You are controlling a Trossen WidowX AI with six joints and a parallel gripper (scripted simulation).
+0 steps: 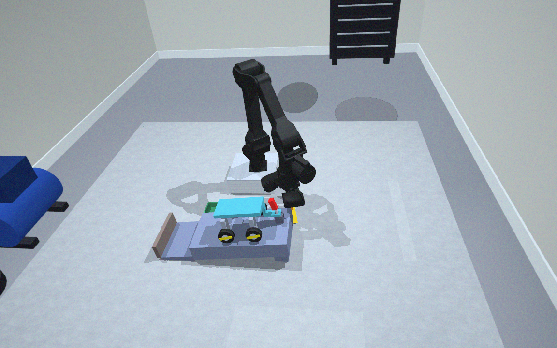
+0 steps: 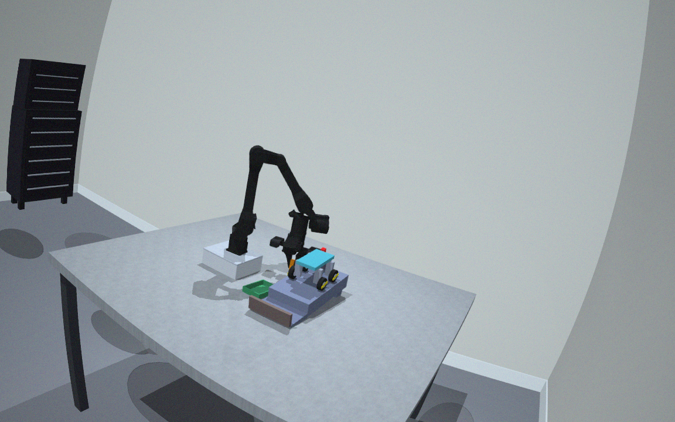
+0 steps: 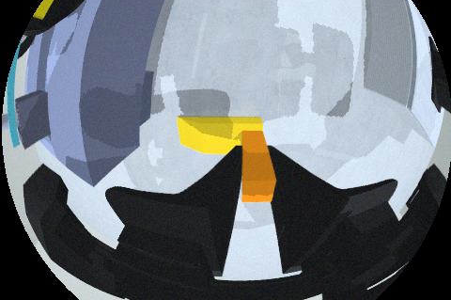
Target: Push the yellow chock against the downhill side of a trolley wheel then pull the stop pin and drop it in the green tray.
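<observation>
My gripper (image 3: 254, 151) is shut on the orange handle of the yellow chock (image 3: 199, 141) (image 1: 295, 216) (image 2: 292, 263). The chock is beside the ramp's uphill end, low over or on the table; I cannot tell which. Its black base is not visible. The cyan trolley (image 1: 239, 207) (image 2: 315, 259) stands on the blue-grey ramp (image 1: 237, 253) (image 2: 302, 306) (image 3: 113, 55); only its edge and wheels show in the wrist view. The red-headed stop pin (image 1: 272, 203) (image 2: 323, 249) is upright at the trolley's uphill end. The green tray (image 1: 207, 206) (image 2: 252, 292) is on the arm's side of the ramp.
The white base block (image 1: 245, 187) (image 2: 219, 264) carries the arm, behind the ramp in the top view. A brown end board (image 1: 165, 236) (image 2: 270, 311) stands across the ramp's downhill end. The ramp's side is close on the gripper's left in the wrist view.
</observation>
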